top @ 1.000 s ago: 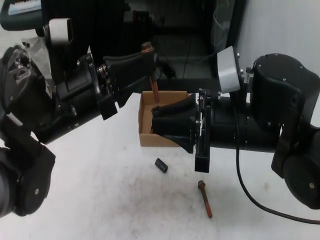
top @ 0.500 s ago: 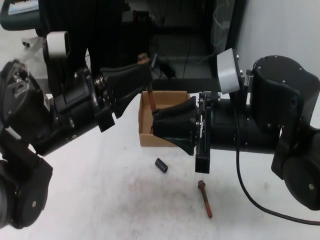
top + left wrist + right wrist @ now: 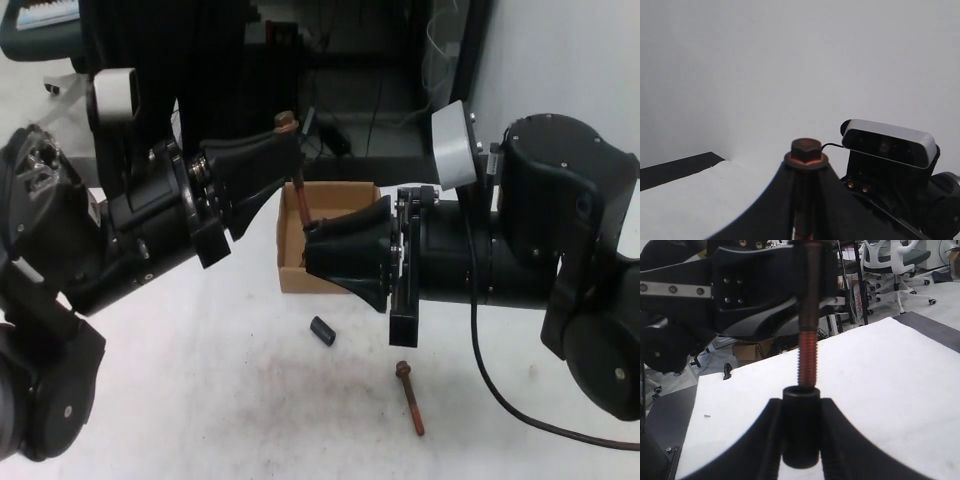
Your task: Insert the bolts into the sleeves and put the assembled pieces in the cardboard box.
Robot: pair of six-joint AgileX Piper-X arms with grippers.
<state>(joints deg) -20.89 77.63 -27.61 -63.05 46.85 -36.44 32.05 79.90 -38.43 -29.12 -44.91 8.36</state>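
White desk (image 3: 200,390); far centre, cardboard box (image 3: 291,272). Raised above the desk, left pincer (image 3: 806,175) clamped on an upright rusty bolt (image 3: 807,360), right pincer (image 3: 801,412) gripping a black sleeve (image 3: 801,432) at its thread tip. Nearer, loose sleeve (image 3: 321,331), then loose bolt (image 3: 410,400) rightward.

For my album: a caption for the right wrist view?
The left gripper holds a bolt, threaded tip at the mouth of the sleeve in the right gripper.

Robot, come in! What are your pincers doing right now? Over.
Left pincer shut on bolt. Right pincer shut on sleeve. Bolt tip at the sleeve's mouth. Spare bolt and spare sleeve lie on the table, out of the way.
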